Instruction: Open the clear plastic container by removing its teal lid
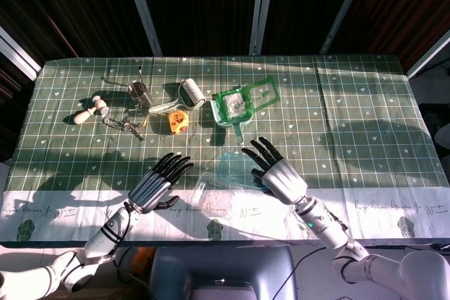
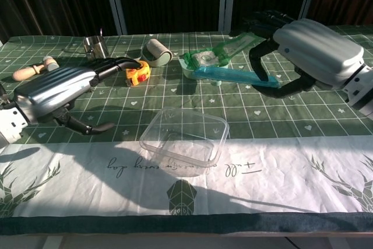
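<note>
A green checked cloth covers the counter (image 1: 351,124), sunlit, with dark panels behind. The clear container (image 2: 183,134) sits uncovered near the front edge, on the white border of the cloth. The right hand (image 2: 303,51) holds the teal lid (image 2: 224,74) raised above the counter, fingers curled over it and thumb beneath. The left hand (image 2: 61,91) hangs left of the container, holding nothing, fingers stretched forward and slightly apart. Further back lie a green dustpan (image 1: 242,103), a tape roll (image 1: 191,93), a yellow tape measure (image 1: 176,120), a metal cup (image 1: 139,92) and a wooden mallet (image 1: 90,109).
</note>
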You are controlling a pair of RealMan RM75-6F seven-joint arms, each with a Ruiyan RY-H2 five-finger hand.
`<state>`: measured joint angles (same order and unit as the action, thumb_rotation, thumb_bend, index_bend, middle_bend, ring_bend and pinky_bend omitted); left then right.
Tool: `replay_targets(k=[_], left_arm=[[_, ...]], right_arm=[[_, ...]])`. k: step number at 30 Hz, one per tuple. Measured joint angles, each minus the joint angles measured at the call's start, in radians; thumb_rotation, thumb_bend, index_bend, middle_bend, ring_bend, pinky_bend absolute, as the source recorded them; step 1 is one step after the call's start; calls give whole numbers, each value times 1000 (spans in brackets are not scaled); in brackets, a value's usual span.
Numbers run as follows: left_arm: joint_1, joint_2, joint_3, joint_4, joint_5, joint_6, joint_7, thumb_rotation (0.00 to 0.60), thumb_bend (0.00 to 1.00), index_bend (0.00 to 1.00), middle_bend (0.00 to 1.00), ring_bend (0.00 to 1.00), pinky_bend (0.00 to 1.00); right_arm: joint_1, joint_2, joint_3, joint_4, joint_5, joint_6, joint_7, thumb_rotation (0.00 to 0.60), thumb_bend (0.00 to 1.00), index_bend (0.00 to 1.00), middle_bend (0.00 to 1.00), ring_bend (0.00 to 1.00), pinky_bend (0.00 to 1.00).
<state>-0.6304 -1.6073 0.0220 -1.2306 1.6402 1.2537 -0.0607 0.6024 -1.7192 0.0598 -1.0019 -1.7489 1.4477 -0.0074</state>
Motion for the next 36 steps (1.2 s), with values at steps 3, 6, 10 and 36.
replay_targets(k=[3, 6, 10, 36], left_arm=[[44, 49, 1, -10, -13, 42, 18, 600, 282, 0, 0, 0, 0], [89, 94, 5, -23, -28, 80, 16, 600, 282, 0, 0, 0, 0], [137, 123, 17, -24, -39, 114, -1, 600, 282, 0, 0, 0, 0], [453, 371, 82, -337, -144, 319, 184, 600, 286, 0, 0, 0, 0]], right_arm=[[-16, 11, -2, 42, 24, -10, 9, 600, 526, 822, 268, 55, 73], [-27, 9, -10, 95, 46, -38, 27, 600, 526, 784, 268, 55, 73], [-36, -11, -33, 163, 64, -103, 44, 600, 522, 433, 208, 22, 23], [-346, 419, -150, -521, 168, 80, -324, 600, 120, 0, 0, 0, 0]])
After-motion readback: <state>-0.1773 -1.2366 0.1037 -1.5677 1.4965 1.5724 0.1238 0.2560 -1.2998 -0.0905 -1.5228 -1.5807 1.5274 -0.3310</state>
